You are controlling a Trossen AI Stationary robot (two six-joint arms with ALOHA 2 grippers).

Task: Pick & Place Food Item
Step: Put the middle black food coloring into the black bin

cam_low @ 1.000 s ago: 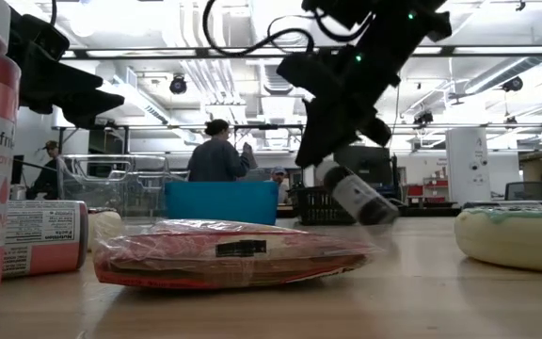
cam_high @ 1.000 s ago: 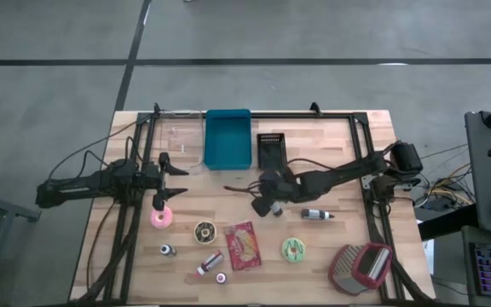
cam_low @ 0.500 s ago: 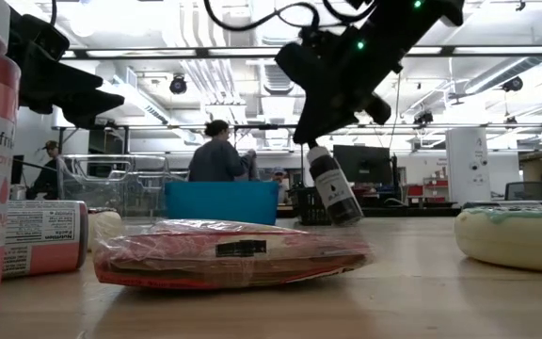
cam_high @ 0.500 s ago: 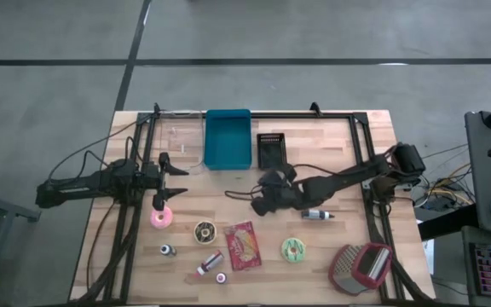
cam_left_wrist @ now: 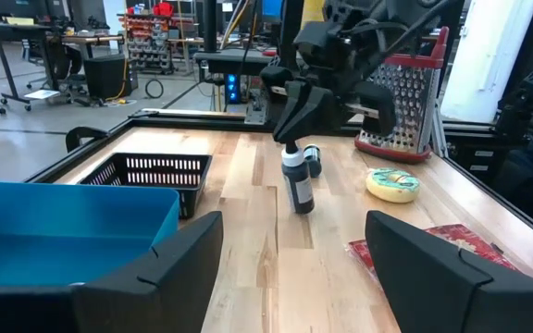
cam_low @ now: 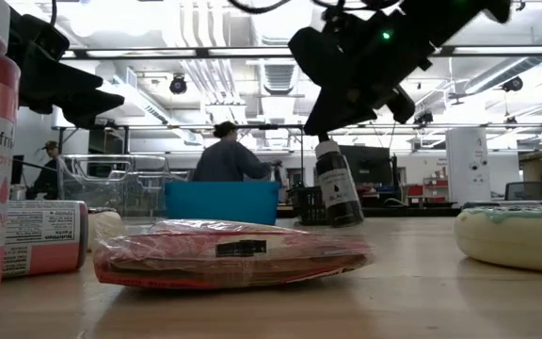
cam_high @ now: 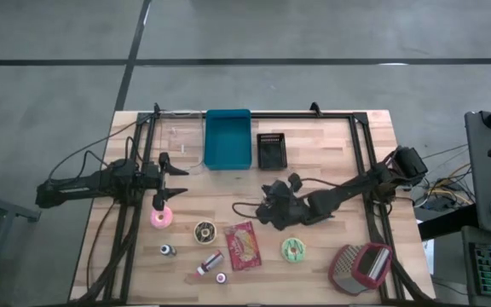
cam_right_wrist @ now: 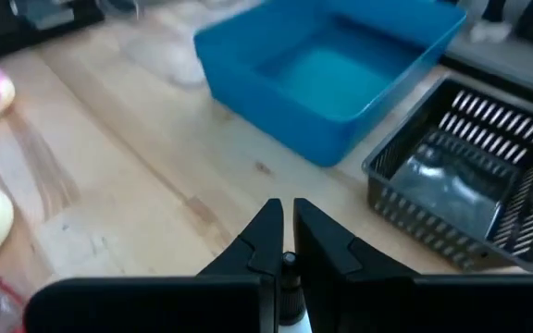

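My right gripper (cam_high: 269, 210) is near the table's middle, shut on a small dark bottle (cam_left_wrist: 296, 188) with a pale neck. The bottle hangs almost upright beneath it and also shows in the low view (cam_low: 336, 191). From above, the gripper hides the bottle. At the table's left side my left gripper (cam_left_wrist: 294, 268) waits open, well away from the bottle and touching nothing. A blue bin (cam_high: 228, 138) and a black basket (cam_high: 272, 151) stand at the far edge. My right gripper pinches the bottle's top (cam_right_wrist: 288, 263) between its two fingers (cam_right_wrist: 265, 239). The fingers slant down onto it from above and from the table's right side. The bottle hangs nearly upright below them. I cannot tell whether its bottom (cam_left_wrist: 299, 209) touches the tabletop.
Near the front lie a red packet (cam_high: 244, 246), a green-iced donut (cam_high: 293, 249), a pink donut (cam_high: 160, 218), a dark round pastry (cam_high: 205, 231) and small bottles (cam_high: 210, 263). A grater (cam_high: 361, 266) lies at the front right. People stand in the room beyond the table.
My right gripper has moved toward the table's near edge and turned at the wrist, staying shut on the bottle. The bottle, slanted a second ago with its bottom swung out, now hangs almost upright.
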